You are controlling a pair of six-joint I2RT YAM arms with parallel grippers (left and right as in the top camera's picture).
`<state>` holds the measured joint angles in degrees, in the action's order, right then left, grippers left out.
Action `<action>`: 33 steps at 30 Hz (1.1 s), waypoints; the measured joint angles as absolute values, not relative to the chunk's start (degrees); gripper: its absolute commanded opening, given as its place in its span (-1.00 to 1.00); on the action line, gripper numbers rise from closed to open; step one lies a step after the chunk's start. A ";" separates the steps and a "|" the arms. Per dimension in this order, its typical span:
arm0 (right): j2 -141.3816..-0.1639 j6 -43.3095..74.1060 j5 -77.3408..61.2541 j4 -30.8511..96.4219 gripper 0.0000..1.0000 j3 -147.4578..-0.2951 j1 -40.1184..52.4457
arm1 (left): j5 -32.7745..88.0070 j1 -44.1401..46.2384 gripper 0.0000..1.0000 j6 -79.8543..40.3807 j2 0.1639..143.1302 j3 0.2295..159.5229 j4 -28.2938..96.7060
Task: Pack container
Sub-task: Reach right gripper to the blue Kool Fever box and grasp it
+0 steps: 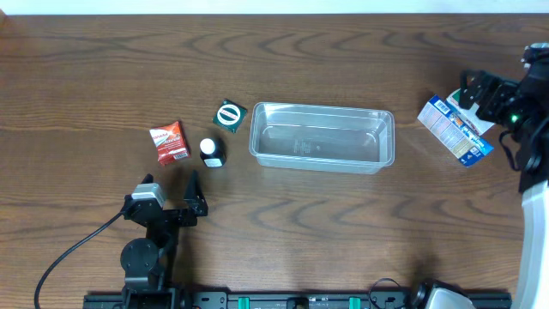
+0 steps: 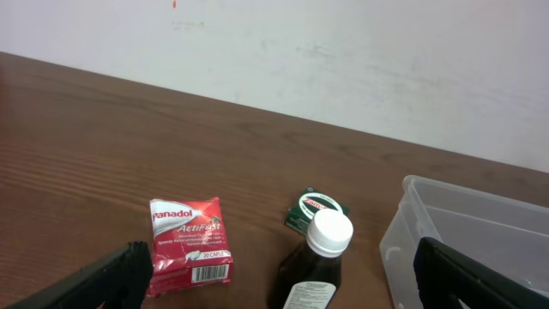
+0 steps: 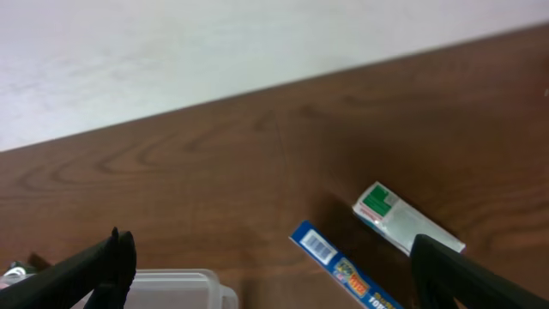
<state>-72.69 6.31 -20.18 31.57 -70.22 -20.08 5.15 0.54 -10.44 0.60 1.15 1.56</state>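
Left gripper [image 1: 196, 194] has its fingers spread wide, holding nothing, with the red Panadol box [image 1: 169, 142] and white-capped bottle [image 1: 211, 152] just ahead. Right gripper [image 3: 273, 249] is spread too, still high above the blue-and-white carton [image 1: 450, 129]. The clear container [image 1: 322, 108] sits mid-table between both arms.

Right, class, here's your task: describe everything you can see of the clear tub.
The tub is a clear, see-through plastic rectangle with rounded corners and a flared rim. It sits upright, open side up and empty, in the middle of the table, with its long side running left to right. Nothing touches it: a green box and a bottle lie near one short end, and a blue-and-white carton lies beyond the other.
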 measured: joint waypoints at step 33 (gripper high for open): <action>-100.86 -22.46 -16.29 37.17 0.31 -70.43 -22.48 | 5.15 0.51 0.96 -10.44 0.60 1.15 1.56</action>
<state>-100.86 -22.46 -16.29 37.17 -70.43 -22.48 5.15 0.51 -10.44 0.60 1.15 1.56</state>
